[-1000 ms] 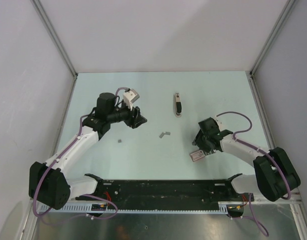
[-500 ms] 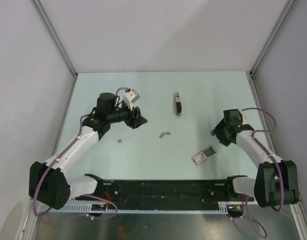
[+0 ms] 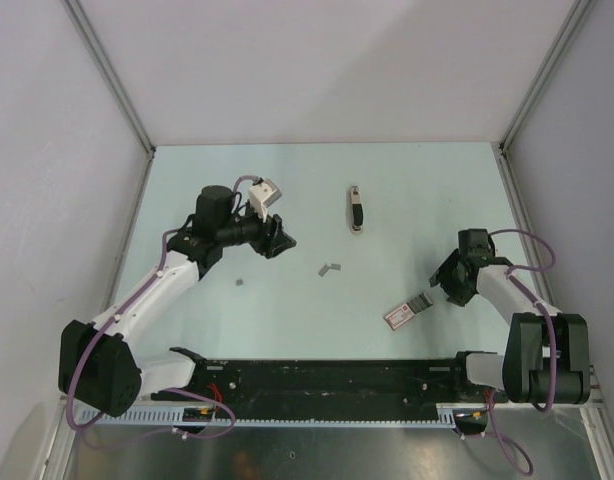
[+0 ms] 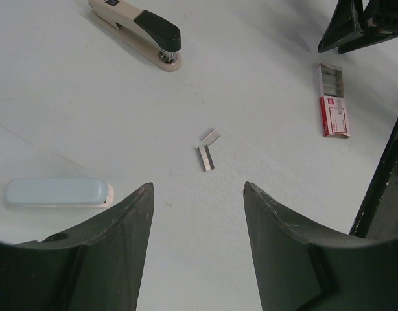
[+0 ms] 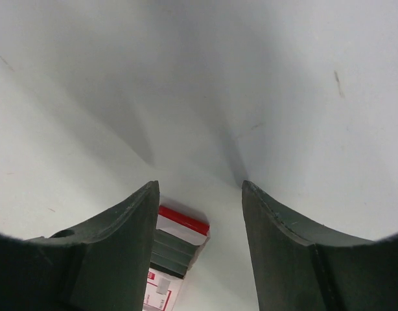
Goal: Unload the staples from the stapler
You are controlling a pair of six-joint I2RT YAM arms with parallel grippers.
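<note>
Judging by how things lie, the main hazard is scattering what is already out. The staples [image 4: 207,150], two short grey strips touching in a V, rest loose on the worktop [image 3: 287,180] between the two arms, with the stapler [image 3: 355,210] lying apart from them on the far side, closed as far as I can tell. The left end effector [image 4: 197,194] is spread wide, holds nothing and points straight at those strips. A low, fast advance toward the stapler could plough through them and break them up. The right end effector [image 5: 199,188], also spread and empty, sits just beside the red-and-white box [image 5: 176,249]. A careless swing would knock that box, and its drawer looks part-way out, so fresh strips could spill and get mixed with the unloaded ones. If both arms go for the stapler together, they may also clash over the middle of the worktop.

The overhead camera gives the whole layout and both arms' reach, but the staples are mere specks there. The left wrist camera shows them clearly, along with the stapler's dark top over a pale base and a pale oblong piece [image 4: 56,192] lying near its left finger. The right wrist camera sees only the box and bare worktop. No view shows whether the magazine is empty.
</note>
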